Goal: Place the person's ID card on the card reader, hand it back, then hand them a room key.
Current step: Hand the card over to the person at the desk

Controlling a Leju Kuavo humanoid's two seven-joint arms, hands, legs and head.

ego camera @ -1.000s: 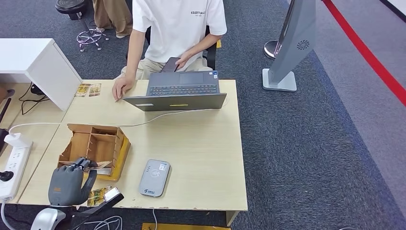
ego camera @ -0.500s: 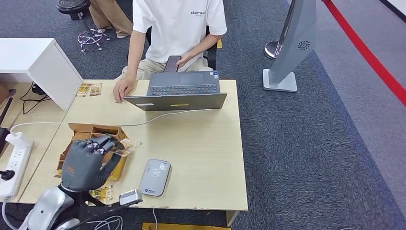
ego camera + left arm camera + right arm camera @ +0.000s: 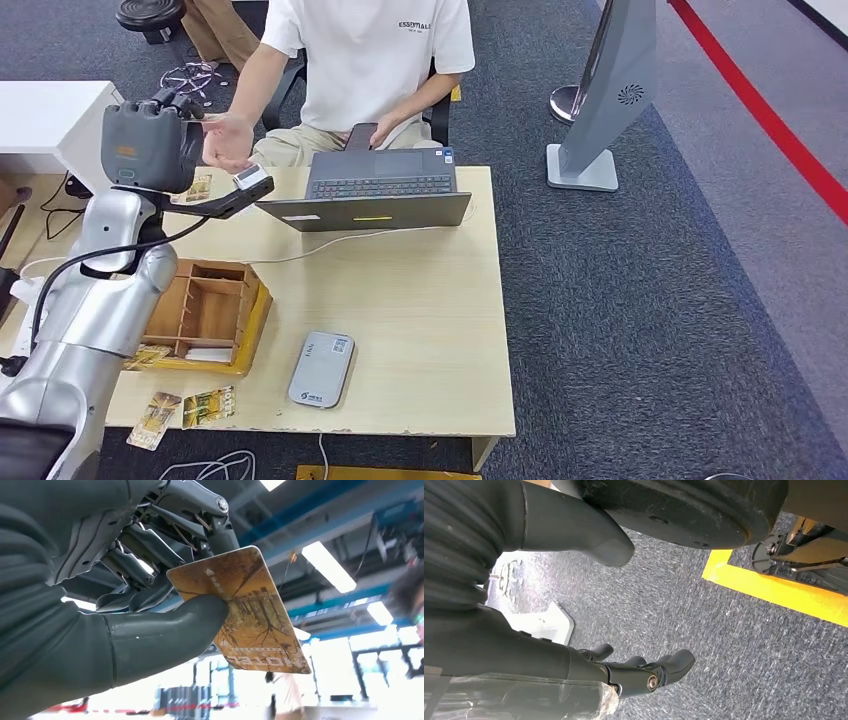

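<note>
Handover of the room key appears in hand: the grey left hand [image 3: 150, 145] pinches a golden-brown, tree-printed hotel card [image 3: 245, 611] aloft beside the person's open palm [image 3: 228, 142]; next, release into it.

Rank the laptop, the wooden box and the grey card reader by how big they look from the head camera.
1. laptop
2. wooden box, though the robot's arm hides part of it
3. card reader

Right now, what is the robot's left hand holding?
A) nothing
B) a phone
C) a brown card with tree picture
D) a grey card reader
C: in the left wrist view the thumb and fingers of the left hand pinch a brown card printed with trees.
</note>
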